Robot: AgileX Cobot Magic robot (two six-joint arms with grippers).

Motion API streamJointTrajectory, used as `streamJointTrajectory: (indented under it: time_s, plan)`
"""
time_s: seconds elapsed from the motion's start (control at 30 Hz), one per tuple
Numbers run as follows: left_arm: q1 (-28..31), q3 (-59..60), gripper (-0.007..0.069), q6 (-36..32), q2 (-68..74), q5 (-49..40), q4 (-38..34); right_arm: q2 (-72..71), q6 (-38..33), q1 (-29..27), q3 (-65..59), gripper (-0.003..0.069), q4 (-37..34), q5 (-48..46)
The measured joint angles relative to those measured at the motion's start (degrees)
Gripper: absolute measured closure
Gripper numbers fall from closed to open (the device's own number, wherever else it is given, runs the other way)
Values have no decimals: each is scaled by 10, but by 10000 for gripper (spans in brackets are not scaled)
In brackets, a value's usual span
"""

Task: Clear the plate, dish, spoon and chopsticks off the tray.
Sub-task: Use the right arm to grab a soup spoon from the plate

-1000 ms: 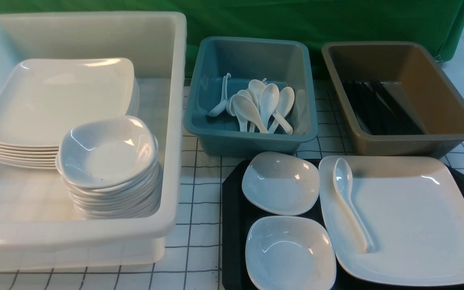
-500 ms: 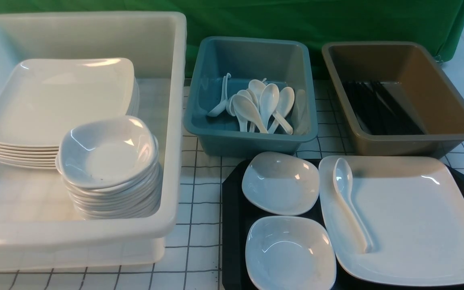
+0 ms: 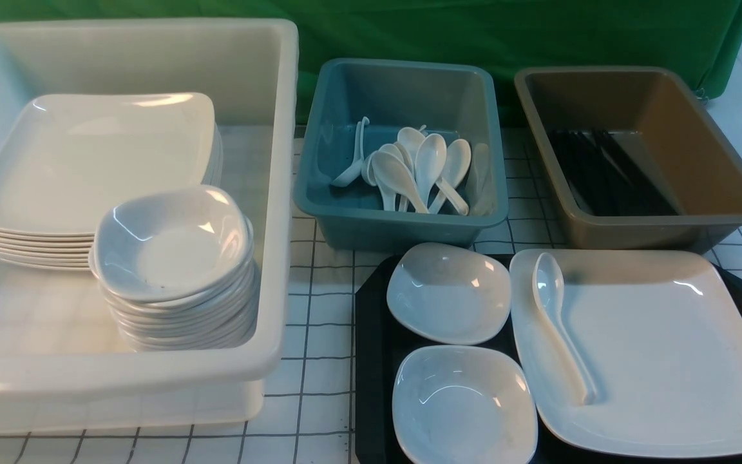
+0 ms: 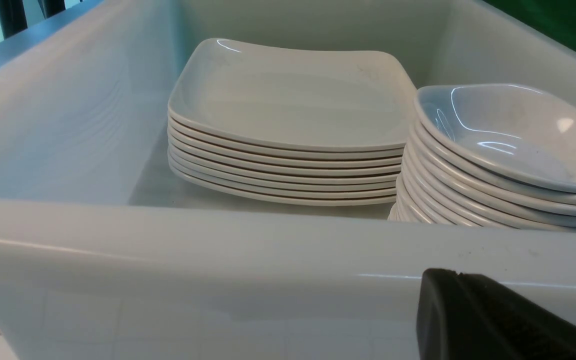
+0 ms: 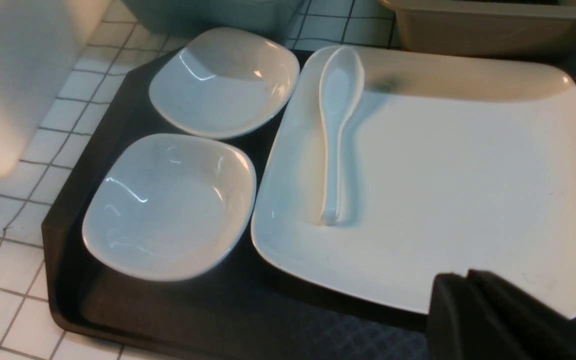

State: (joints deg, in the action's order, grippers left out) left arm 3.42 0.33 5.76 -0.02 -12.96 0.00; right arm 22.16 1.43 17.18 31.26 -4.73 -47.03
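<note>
1. The table [image 3: 319,322] is white, ruled with a dark grid; a green cloth [image 3: 409,32] hangs far ahead of both my claws.
2. My right claw [image 5: 468,280], fingertips pressed together and empty, hangs near the plate's near corner.
3. The plate [image 3: 654,348] is glossy, white and square with rounded corners. It sits on the black, diamond-textured tray [image 3: 371,335].
4. The spoon [image 3: 558,322] lies on the plate, ahead and left of that claw.
5. Two rounded-square dishes [image 3: 448,293] sit on the tray, further left.
6. My left claw [image 4: 458,280], closed and empty, faces the white tub's [image 4: 168,260] wall; stacked plates [image 4: 293,100] lie beyond.
7. The chopsticks [image 3: 609,174] lie in the brown tub [image 3: 680,129], ahead of my right claw.
</note>
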Motion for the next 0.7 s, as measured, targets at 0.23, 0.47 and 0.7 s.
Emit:
streamJointTrajectory:
  time_s: [0.23, 0.47, 0.7]
  plan:
    - [0, 0, 603, 0, 0, 0, 0, 0, 0, 0, 0, 608, 0, 0]
    - [0, 0, 603, 5, 0, 0, -4, 0, 1, 0, 0, 581, 0, 0]
    - [0, 0, 603, 114, 0, 1, -245, 0, 1, 0, 0, 566, 0, 0]
